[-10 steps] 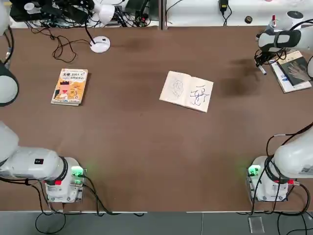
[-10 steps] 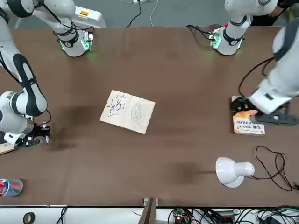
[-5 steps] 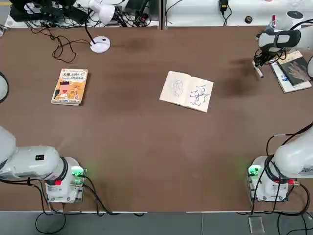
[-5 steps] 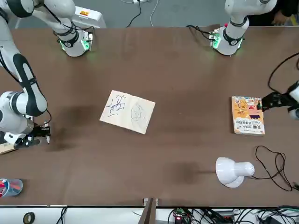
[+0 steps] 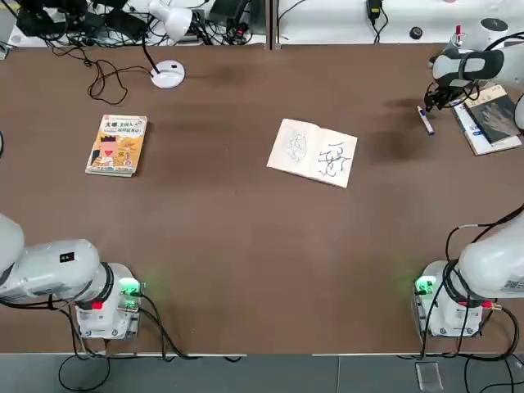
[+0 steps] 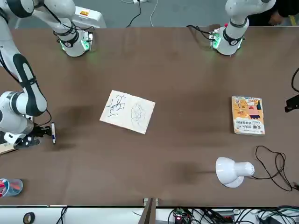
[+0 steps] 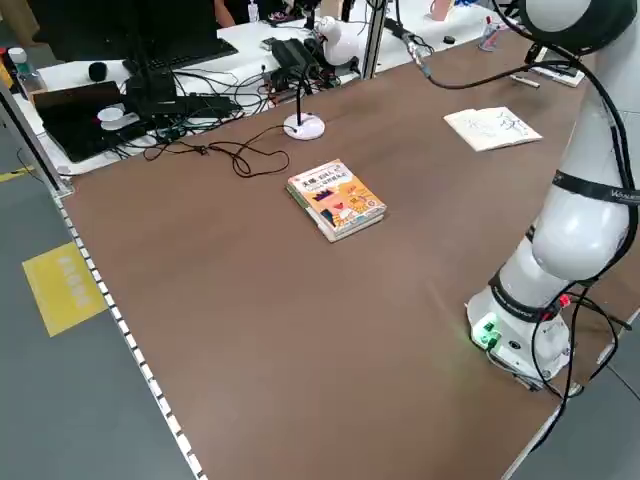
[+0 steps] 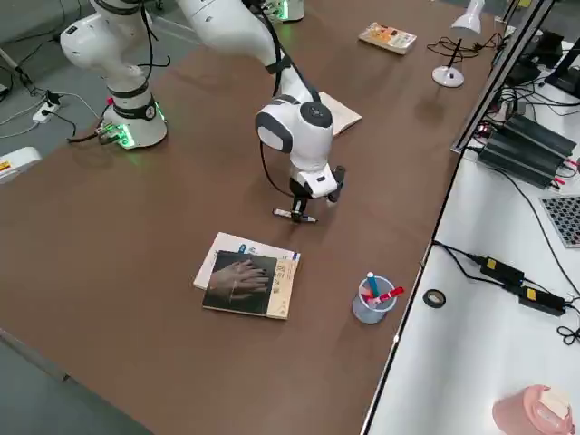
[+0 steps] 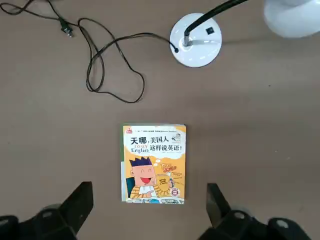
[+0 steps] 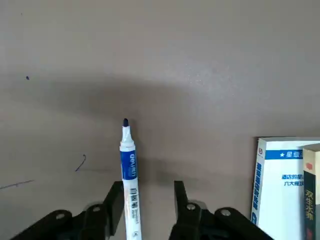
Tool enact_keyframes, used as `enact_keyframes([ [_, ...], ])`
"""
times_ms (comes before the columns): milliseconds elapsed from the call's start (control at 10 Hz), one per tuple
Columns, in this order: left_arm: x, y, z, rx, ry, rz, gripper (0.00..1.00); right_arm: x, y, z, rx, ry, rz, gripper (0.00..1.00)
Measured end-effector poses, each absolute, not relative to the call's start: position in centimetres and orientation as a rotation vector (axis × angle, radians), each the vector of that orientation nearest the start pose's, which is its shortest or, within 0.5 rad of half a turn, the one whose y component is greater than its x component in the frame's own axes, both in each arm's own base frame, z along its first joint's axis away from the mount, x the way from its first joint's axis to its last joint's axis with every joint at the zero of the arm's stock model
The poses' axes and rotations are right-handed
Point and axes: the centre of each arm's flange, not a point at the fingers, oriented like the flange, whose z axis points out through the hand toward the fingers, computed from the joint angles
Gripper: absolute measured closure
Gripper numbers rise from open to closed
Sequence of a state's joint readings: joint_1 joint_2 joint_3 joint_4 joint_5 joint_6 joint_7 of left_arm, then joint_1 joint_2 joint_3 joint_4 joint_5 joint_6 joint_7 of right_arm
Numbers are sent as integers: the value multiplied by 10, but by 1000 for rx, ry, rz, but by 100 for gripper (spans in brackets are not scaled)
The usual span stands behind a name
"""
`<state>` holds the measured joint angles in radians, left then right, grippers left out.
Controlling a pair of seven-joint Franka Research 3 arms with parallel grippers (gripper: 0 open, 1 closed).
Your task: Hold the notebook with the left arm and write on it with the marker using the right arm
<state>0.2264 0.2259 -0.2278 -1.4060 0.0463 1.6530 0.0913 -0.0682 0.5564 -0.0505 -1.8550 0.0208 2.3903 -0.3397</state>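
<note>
The notebook (image 5: 313,153) (image 6: 127,111) lies open at the table's middle, with blue scribbles on its white pages. Off at the far right, the blue-and-white marker (image 5: 426,121) (image 8: 294,215) (image 10: 129,170) lies on the table. My right gripper (image 5: 432,100) (image 8: 319,192) (image 10: 147,197) hangs open just above it, and the marker rests beside one finger (image 10: 114,199) without being clamped. My left gripper (image 9: 147,205) is open and empty, high over the orange cartoon book (image 9: 153,163) at the far left, a long way from the notebook.
The orange book (image 5: 116,144) lies at the left, and a white desk lamp (image 5: 168,74) with a loose cable stands behind it. A dark-cover book (image 5: 491,119) (image 8: 246,283) lies right of the marker. A clear pen cup (image 8: 372,299) stands at the far right corner.
The right gripper has let go of the marker, which now lies on the table. The left gripper has pulled back from over the orange book toward the table's left edge.
</note>
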Motion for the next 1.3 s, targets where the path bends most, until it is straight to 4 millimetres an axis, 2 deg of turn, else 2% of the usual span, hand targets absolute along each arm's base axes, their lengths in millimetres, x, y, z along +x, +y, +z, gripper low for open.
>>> enact_keyframes([
  [200, 631, 16, 568, -3141, 150, -63, 0, 636, -73, 218, -3133, -306, 38, 52],
  [400, 631, 9, 554, -3140, 168, -63, 0, 637, -62, 218, -3136, -229, 51, 52],
  [600, 627, -2, 549, -3140, 195, -54, 0, 640, -30, 226, -3135, -173, 79, 49],
  [700, 624, -12, 550, -3140, 211, -52, 0, 643, -10, 239, -3136, -166, 83, 40],
  [900, 614, -32, 555, -3137, 227, -52, 0, 644, 28, 280, -3136, -151, 93, 23],
  [1000, 610, -37, 557, -3133, 228, -55, 0, 642, 45, 308, -3136, -152, 91, 14],
  [1200, 604, -38, 561, -3128, 225, -57, 0, 635, 63, 371, -3134, -164, 62, 0],
  [1300, 602, -37, 560, -3126, 222, -53, 0, 630, 64, 400, -3138, -170, 40, 0],
])
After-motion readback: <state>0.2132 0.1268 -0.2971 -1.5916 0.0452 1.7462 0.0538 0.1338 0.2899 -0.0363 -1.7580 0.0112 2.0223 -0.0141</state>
